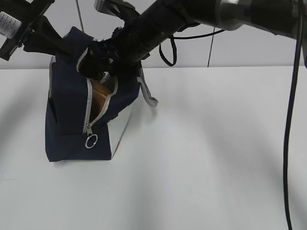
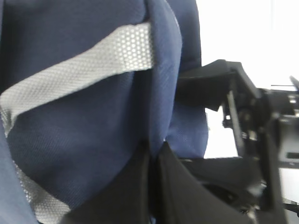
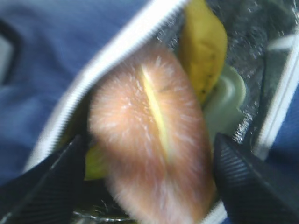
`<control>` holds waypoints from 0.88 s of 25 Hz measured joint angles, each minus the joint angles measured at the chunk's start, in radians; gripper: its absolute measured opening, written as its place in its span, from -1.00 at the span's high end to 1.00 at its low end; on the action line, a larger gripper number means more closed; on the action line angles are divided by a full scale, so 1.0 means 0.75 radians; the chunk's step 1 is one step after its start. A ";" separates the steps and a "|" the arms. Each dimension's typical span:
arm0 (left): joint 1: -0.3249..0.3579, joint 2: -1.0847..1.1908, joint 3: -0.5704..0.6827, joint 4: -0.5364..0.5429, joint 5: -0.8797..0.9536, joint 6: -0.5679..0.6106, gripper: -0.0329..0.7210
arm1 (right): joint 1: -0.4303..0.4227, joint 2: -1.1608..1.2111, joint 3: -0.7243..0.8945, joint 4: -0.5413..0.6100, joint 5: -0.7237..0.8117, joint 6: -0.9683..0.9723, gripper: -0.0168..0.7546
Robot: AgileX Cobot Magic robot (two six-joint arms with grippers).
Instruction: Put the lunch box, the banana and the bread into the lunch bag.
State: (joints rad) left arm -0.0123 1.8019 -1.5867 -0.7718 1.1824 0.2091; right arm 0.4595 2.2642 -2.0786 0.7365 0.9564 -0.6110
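The navy lunch bag [image 1: 67, 120] stands at the table's left with its zipper undone. My left gripper [image 2: 153, 154] is shut on a fold of the lunch bag's fabric [image 2: 93, 130] at the top, holding the mouth apart. My right gripper [image 3: 148, 140] is at the bag's opening, jaws wide, with the bread [image 3: 135, 121] blurred between them and a gap on the left side. Under the bread lie the banana [image 3: 203, 46] and the green lid of the lunch box [image 3: 226, 98], against the silver lining. From the exterior view, the bread [image 1: 100, 96] shows through the zipper gap.
A grey strap handle [image 1: 148, 96] hangs off the bag's right side, and the zipper's ring pull [image 1: 91, 141] dangles at the front. The white table [image 1: 216, 158] stretches right of the bag. A black cable [image 1: 288, 120] hangs at the far right.
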 joint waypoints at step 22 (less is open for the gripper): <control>0.000 0.000 0.000 -0.001 0.014 0.011 0.92 | -0.180 -0.112 -0.190 -0.431 0.375 0.268 -0.25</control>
State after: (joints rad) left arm -0.0123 1.8019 -1.5867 -0.7725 1.1928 0.2170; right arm 0.3242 2.1801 -2.2211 0.4131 1.2374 -0.4098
